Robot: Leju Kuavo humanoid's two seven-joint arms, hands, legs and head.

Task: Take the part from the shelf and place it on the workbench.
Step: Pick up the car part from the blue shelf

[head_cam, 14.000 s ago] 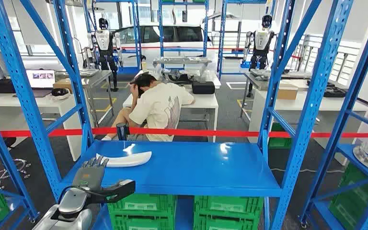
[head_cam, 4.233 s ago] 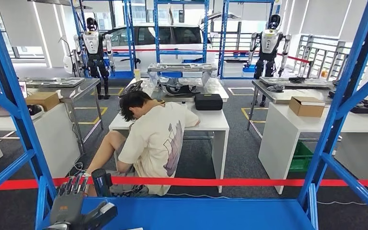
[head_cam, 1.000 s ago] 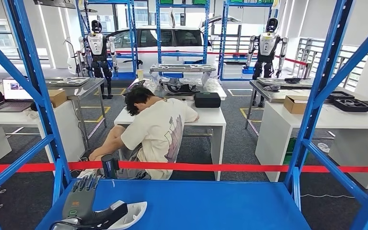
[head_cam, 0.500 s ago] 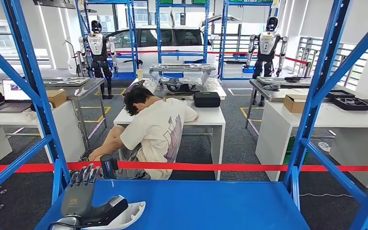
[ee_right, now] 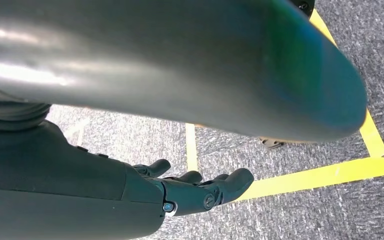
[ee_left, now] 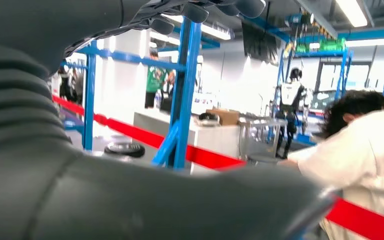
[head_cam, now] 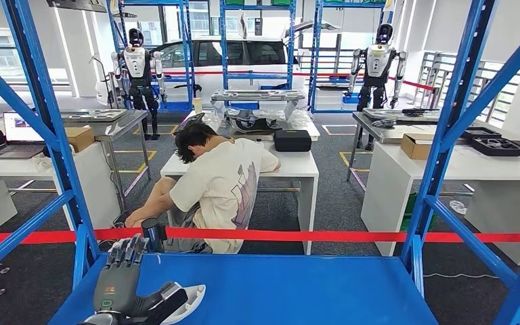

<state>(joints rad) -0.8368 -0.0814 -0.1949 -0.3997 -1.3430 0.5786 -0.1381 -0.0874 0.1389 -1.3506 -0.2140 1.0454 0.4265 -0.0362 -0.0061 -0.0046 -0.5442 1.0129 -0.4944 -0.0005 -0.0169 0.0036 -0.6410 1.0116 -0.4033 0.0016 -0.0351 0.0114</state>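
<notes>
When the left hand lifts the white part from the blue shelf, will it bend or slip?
The white part looks like rigid moulded plastic, so probably stiff and light. Its glossy, curved surface may slip under the left hand. Being long, it may tilt if held near one end.

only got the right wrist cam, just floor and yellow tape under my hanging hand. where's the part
Observer: The white part lies on the blue shelf, at its near left corner.
Operator: left hand on it
Observer: The left hand is over it, thumb across the part's top, fingers stretched forward. I can't tell whether it grips.
Operator: anyone behind the shelf
Observer: Yes, a person in a cream shirt sits bent over just beyond the red tape.
</notes>
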